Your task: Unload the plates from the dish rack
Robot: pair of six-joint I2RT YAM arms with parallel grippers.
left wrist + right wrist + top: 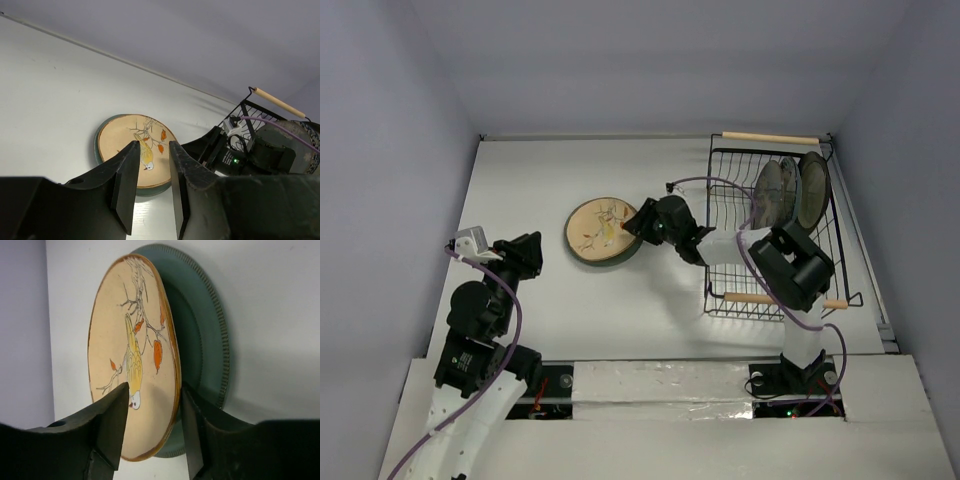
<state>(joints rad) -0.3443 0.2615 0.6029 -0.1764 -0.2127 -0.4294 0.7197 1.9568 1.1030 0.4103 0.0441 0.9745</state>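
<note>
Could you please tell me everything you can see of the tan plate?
The tan plate is round and glossy, seemingly ceramic, with a brown rim and a painted yellow bird on a branch with orange leaves. It rests face up on the teal plate on the table. The right gripper straddles its edge, jaws apart; contact is unclear.

The tan plate has a brown rim and a drawing of a yellow bird, orange leaves and thin brown branches. The teal plate has a ridged rim. The dish rack is black wire with light wooden handles. The table is white.
</note>
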